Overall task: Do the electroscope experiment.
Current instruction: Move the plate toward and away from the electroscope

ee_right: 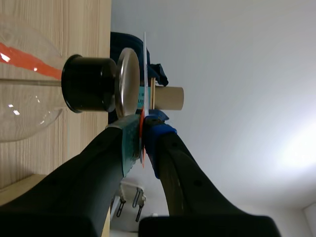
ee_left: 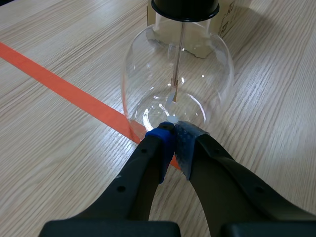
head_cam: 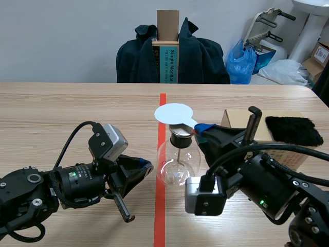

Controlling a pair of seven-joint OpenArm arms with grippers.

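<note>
we take the electroscope [head_cam: 177, 162] as our landmark: 1 round glass flask with a black stopper, standing on the worktop [head_cam: 77, 108] on the red tape line.

we judge the task to be at its main step. the right gripper [head_cam: 201, 128] is clenched on the handle of a thin white disc [head_cam: 173, 113] and holds the disc flat just above the electroscope's metal plate [ee_right: 127, 81]. in the right wrist view a narrow gap seems to part disc and plate, but we cannot tell for sure whether they touch. the black fur cloth [head_cam: 293, 129] lies on a cardboard box [head_cam: 234, 118] to the right of the electroscope, so the rubbing looks done to us. what is left, as we read it, is to bring the disc to the plate, watch the leaf on the rod inside the flask, then put the disc down.

the left gripper [ee_left: 173, 131] is clenched on nothing, its pads meeting beside the flask of the electroscope, touching the glass or just short of it.

we count 1 electroscope, 1 white disc, 1 fur cloth, 1 box and 2 grippers.
</note>
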